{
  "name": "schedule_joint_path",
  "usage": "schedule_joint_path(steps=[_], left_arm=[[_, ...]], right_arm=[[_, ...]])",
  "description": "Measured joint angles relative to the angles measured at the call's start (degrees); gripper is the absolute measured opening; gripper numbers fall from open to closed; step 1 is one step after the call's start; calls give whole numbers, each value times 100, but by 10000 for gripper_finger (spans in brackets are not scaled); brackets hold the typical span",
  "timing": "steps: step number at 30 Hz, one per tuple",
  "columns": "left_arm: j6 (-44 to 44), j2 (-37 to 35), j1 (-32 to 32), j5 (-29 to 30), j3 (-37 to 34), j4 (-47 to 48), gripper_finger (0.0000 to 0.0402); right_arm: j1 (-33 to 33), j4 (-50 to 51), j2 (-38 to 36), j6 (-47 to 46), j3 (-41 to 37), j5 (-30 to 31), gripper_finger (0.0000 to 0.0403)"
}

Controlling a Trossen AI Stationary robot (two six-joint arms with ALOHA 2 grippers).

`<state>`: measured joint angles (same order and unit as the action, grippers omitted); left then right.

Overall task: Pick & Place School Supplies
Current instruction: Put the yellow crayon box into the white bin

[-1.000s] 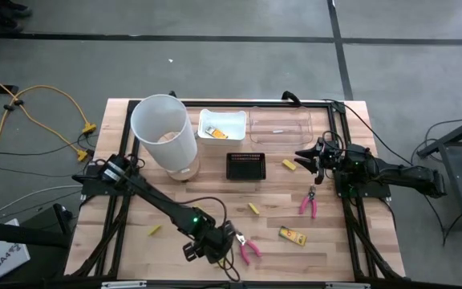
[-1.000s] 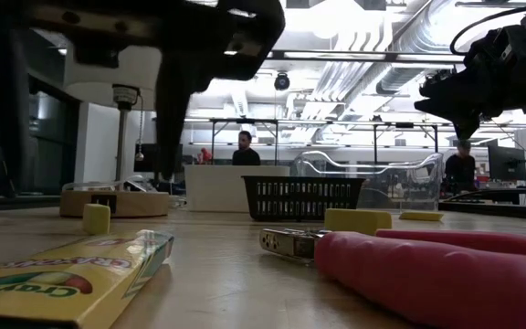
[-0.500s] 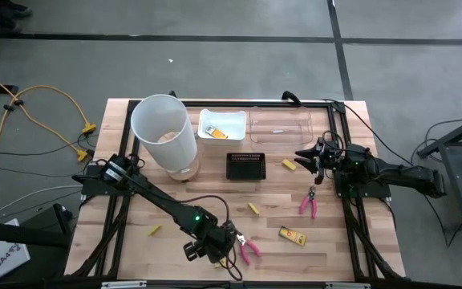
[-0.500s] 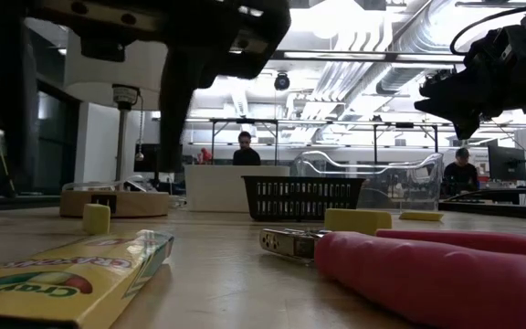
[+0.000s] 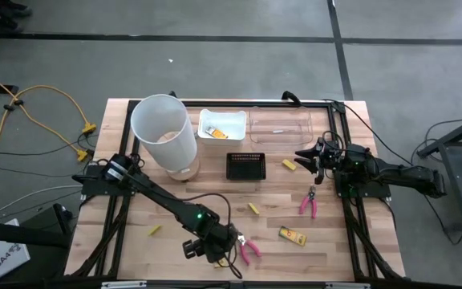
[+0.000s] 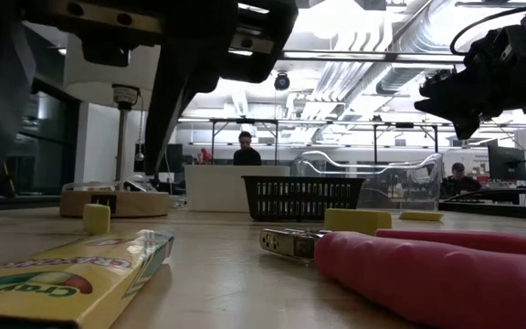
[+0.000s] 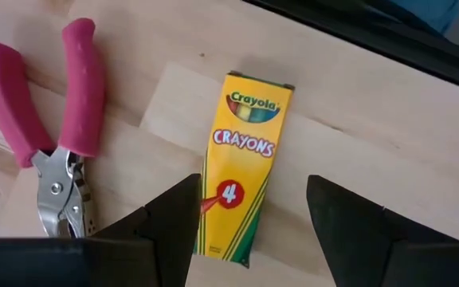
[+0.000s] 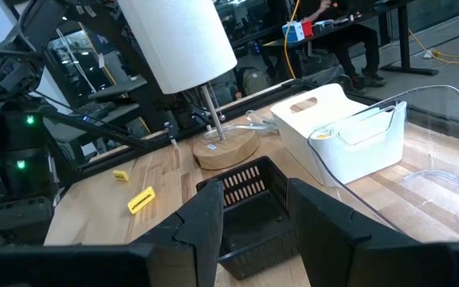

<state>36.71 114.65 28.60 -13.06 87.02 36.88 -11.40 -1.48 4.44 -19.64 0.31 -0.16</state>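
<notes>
You've got a tall white-shaded lamp on its wooden base, a white tub (image 5: 222,127) beside it, a clear tray (image 5: 280,128) next along, a black basket (image 8: 249,209) just beyond the right fingers (image 8: 203,223), and yellow cables (image 5: 42,100) on the floor.

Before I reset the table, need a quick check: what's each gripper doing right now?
Left gripper: open, empty, over the crayon box.
Right gripper: open, empty, pointing toward the black basket.
</notes>
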Motion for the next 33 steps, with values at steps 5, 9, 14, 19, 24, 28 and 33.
schedule_joint_path(steps=[5, 9, 14, 19, 24, 28, 33], left_arm=[[81, 0, -15, 17, 0, -1, 220], [111, 68, -65, 34, 0, -24, 221], [169, 166, -72, 16, -4, -99, 233], [239, 250, -85, 33, -8, -147, 244], [320, 352, -85, 136, -4, -219, 245], [345, 380, -101, 144, -4, -275, 245], [347, 414, -111, 148, -4, -295, 245]], right_arm=[[-2, 0, 1, -1, -2, 0, 133], [-2, -2, -1, -2, 1, 0, 133], [-1, -1, -1, -1, -1, 2, 133], [-1, -4, 1, 0, -1, 0, 133], [0, -2, 1, 1, 0, 0, 133], [-1, -3, 1, 1, -1, 1, 133], [0, -4, 1, 1, -1, 0, 133]])
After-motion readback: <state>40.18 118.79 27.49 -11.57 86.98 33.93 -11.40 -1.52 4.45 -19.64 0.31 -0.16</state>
